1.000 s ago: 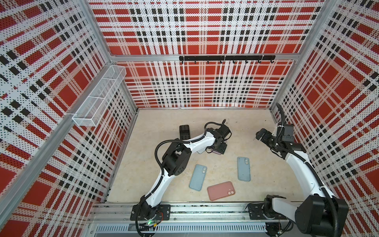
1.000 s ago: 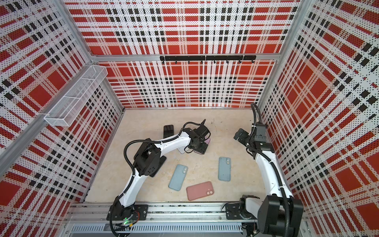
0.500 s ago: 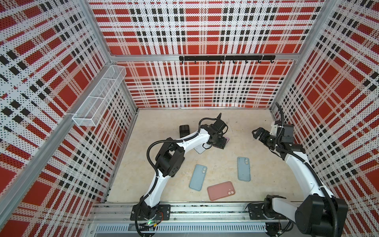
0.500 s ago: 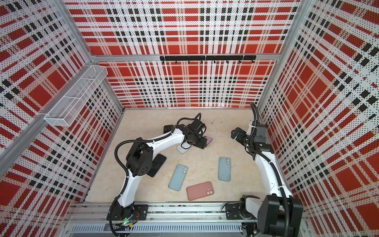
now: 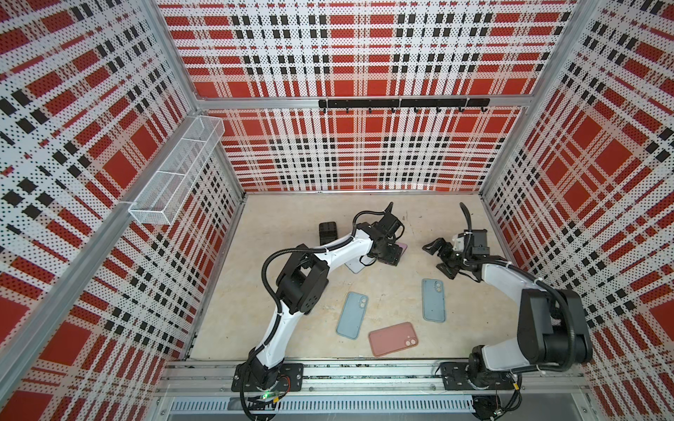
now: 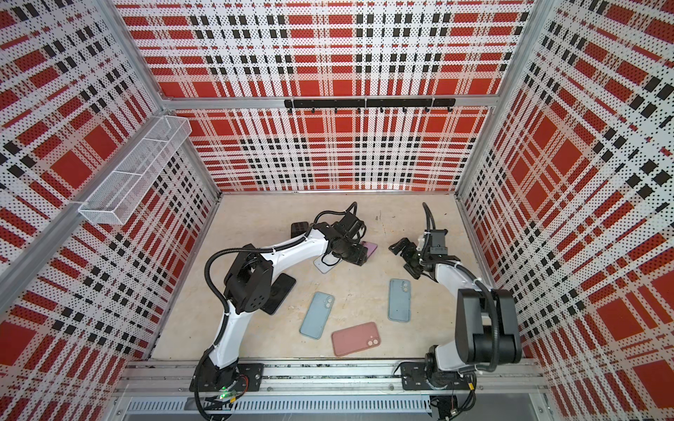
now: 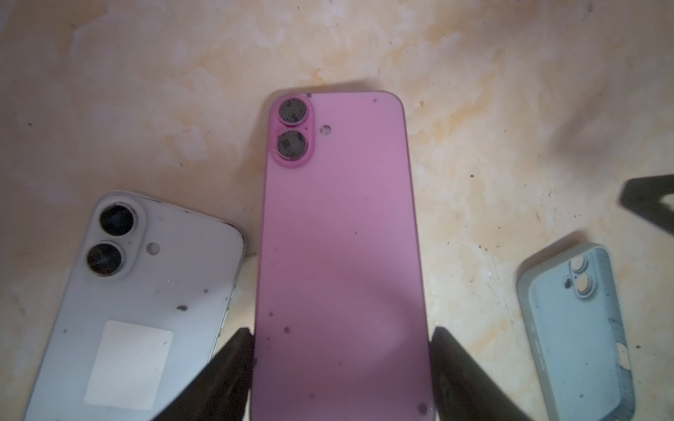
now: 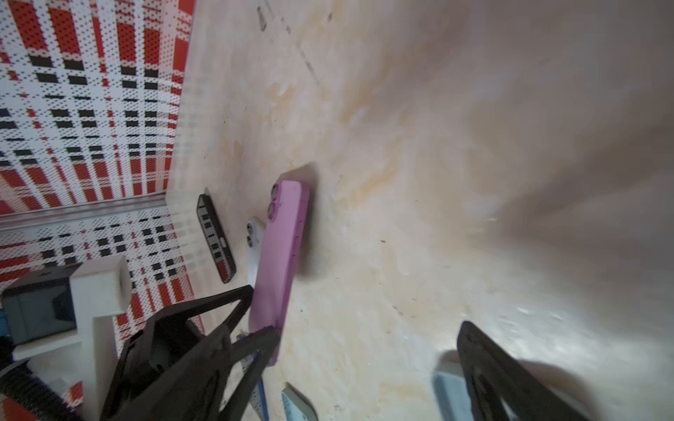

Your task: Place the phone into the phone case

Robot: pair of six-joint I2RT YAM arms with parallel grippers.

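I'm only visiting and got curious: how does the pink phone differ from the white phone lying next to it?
Grip: the left tool clamps the pink phone by its long edges, while the white phone lies free on the table beside it.
Marking: the white phone carries a square white sticker; the pink phone has none.
Pose: the white phone sits at an angle to the pink phone.
Both show their backs, each with two camera lenses.

Enclosure. Perforated walls (image 5: 364, 54) printed in red, black and white plaid surround a mottled beige floor (image 5: 284, 215). Beyond the left gripper (image 5: 394, 252) and right gripper (image 5: 438, 259): black hook rail (image 5: 401, 103). On the wall left of the left gripper: white wire basket (image 5: 175, 171).
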